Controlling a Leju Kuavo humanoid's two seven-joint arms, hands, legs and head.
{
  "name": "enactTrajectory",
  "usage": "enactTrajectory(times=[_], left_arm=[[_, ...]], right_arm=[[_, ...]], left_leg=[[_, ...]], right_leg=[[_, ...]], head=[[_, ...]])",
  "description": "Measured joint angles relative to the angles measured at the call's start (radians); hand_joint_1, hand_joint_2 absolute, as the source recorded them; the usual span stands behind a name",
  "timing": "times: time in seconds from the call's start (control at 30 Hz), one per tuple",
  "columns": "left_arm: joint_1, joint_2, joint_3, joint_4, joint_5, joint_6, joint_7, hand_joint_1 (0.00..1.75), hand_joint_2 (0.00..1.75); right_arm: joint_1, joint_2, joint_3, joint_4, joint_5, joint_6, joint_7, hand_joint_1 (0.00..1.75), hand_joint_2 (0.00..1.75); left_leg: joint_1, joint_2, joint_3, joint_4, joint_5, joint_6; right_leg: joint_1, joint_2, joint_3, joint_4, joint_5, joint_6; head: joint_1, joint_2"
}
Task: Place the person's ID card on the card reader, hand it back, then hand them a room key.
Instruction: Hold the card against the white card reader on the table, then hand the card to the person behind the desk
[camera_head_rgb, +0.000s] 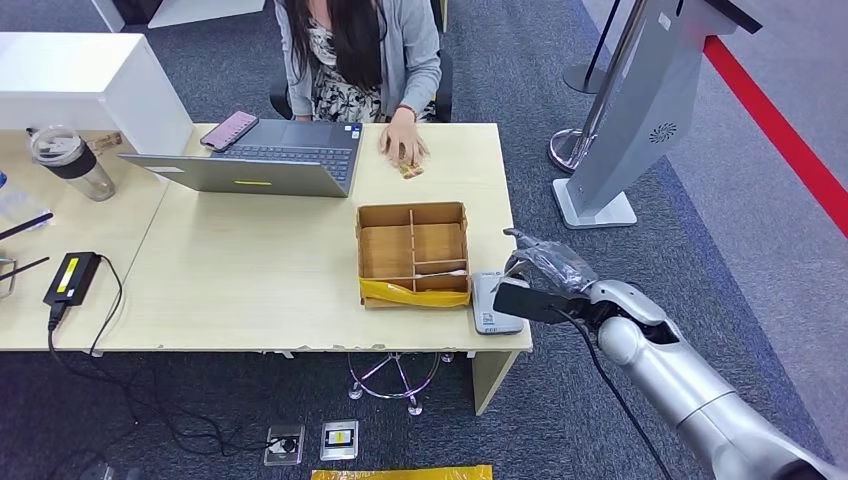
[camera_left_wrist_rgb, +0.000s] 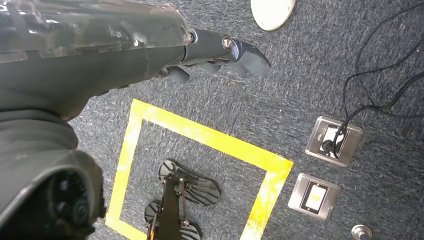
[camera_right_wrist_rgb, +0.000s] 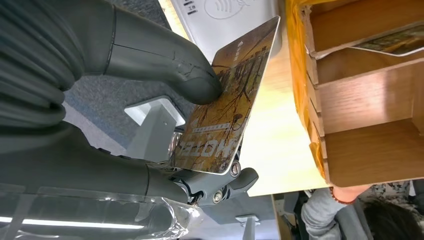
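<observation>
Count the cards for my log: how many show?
3: one card pinched in the right robot hand, one under the person's hand on the desk, one in the wooden box. More may be hidden.

likely office reception: desk (camera_head_rgb: 250, 290) with laptop (camera_head_rgb: 265, 160), grey carpet (camera_head_rgb: 520, 60), floor sockets (camera_left_wrist_rgb: 332, 141).

Bright, even overhead light, soft shadows; wrist views perhaps slightly blurred up close.

Card reader (camera_right_wrist_rgb: 225, 20) cut off, card-hidden
</observation>
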Motion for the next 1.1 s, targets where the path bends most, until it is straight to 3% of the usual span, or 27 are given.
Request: enactTrajectory(times=[1.1], left_arm=[[-0.021, -0.006, -0.024, 0.0, -0.004, 0.0, -0.004, 0.0, 0.0]], right_arm=[[-0.06, 0.063, 0.014, 0.218, 0.076, 0.047, -0.057, 1.75, 1.75]], left_leg=[[0.0, 0.0, 0.0, 0.0, 0.0, 0.0]], right_leg=[[0.0, 0.0, 0.0, 0.0, 0.0, 0.0]], head=[[0.0, 0.0]])
